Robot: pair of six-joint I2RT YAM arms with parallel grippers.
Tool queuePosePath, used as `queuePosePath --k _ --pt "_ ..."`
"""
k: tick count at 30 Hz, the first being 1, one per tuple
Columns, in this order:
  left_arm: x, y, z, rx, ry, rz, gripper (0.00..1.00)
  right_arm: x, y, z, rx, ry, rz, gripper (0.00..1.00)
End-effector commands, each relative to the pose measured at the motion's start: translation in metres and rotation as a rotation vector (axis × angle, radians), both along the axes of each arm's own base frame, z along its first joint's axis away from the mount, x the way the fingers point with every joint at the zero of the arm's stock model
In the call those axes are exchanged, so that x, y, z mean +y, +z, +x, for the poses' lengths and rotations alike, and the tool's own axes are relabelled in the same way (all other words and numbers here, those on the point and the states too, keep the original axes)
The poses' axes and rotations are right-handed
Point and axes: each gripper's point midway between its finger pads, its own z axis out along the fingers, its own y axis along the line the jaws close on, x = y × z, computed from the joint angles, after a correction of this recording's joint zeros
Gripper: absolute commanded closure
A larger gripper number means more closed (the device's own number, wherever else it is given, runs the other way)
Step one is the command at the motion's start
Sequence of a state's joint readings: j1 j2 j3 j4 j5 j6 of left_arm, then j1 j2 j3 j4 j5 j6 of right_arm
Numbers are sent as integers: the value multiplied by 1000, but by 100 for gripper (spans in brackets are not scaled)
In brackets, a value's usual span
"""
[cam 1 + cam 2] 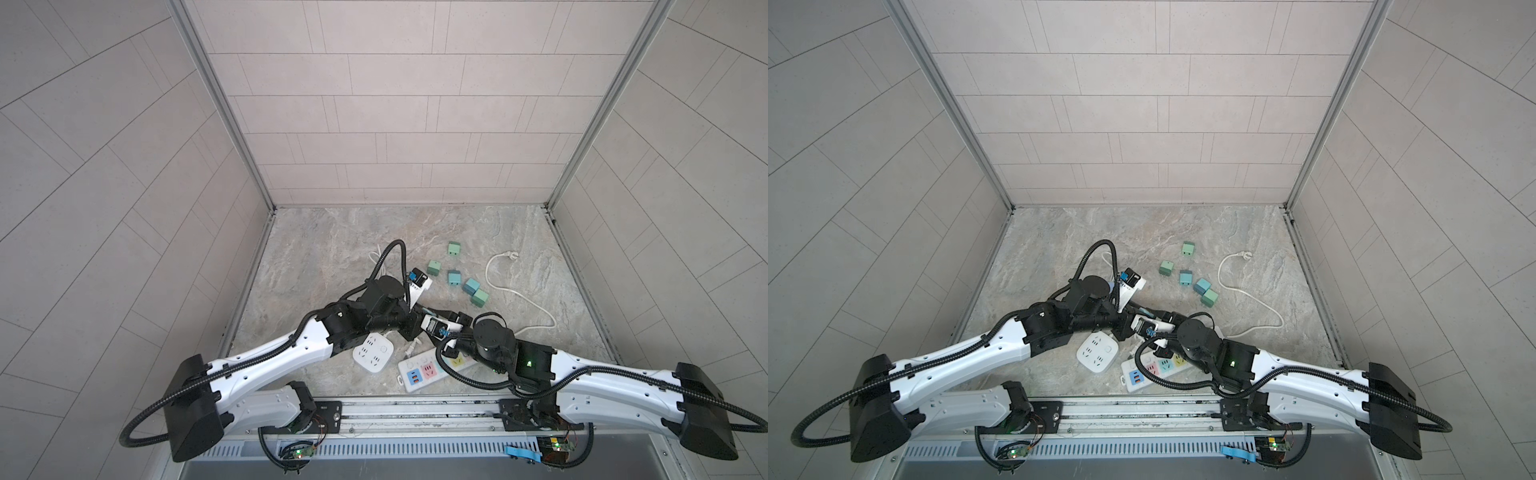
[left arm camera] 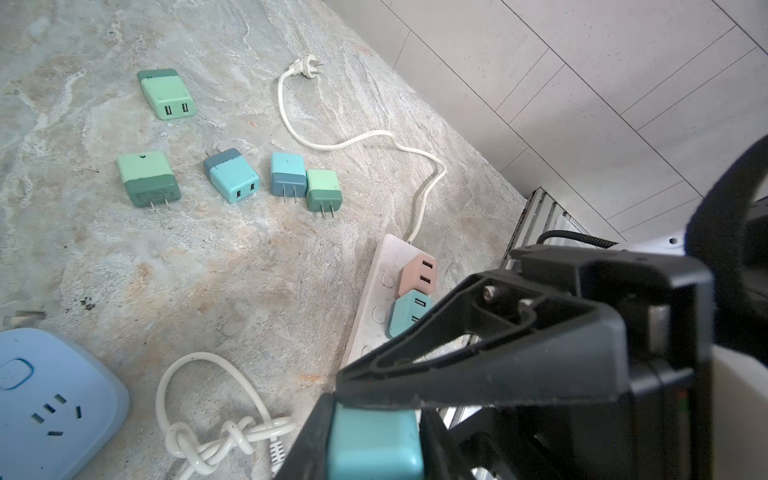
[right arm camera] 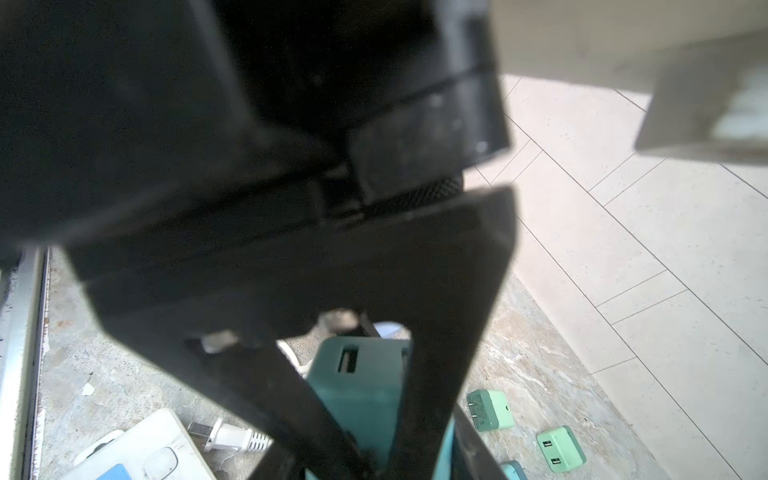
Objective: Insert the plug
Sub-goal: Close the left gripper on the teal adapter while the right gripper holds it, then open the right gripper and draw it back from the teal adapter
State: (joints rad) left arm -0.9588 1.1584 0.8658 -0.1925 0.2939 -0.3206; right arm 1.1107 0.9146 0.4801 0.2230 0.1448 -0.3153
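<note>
Square socket hub [image 1: 372, 353]: on the table [image 1: 332, 249], near edge, left of the power strip [image 1: 419, 370].
Knotted cord [image 2: 216, 432]: between hub and strip.
Plugged adapters [image 2: 417, 274]: two, side by side in the strip's cord end.
Loose adapters [image 1: 454, 277]: five, behind the strip; the two rightmost touch.
Strip's cord [image 2: 281, 97]: loops back to its plug [image 2: 305, 66], right of the loose adapters.
Raised adapter [image 2: 374, 444]: in the left gripper [image 2: 374, 415], near the strip.

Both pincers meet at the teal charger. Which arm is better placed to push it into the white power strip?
Probably left: the charger sits snug in the left pincer, and the power strip lies close in front. The right pincer has an unclear grip.
</note>
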Motion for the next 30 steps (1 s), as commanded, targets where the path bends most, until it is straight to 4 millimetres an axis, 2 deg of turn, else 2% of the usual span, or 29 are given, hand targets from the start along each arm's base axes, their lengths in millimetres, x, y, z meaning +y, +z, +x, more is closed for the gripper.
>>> queuePosePath --k 1,3,8,9,10,16,20,24,30 --pt "-5 14 -5 -56 -50 -7 97 -2 8 -3 -14 10 47 43" --pt "-2 16 -4 -70 -34 -12 98 -6 7 -5 -27 8 58 34" --pt "6 18 -1 -102 -4 -16 100 -22 5 -2 -47 -45 65 23" --pt "9 19 0 -112 9 -17 100 -26 6 0 -51 -63 69 9" --pt "11 20 1 -123 19 -19 100 -30 6 1 -55 -81 73 1" --pt "29 32 1 -230 59 -69 100 -70 7 24 -52 -267 148 0" --pt "47 35 4 -290 117 -71 100 -116 2 49 17 -450 272 0" --pt "54 34 1 -309 118 -76 100 -175 -11 71 76 -688 413 0" --pt "58 27 0 -315 126 -66 100 -247 -34 82 138 -989 581 0"
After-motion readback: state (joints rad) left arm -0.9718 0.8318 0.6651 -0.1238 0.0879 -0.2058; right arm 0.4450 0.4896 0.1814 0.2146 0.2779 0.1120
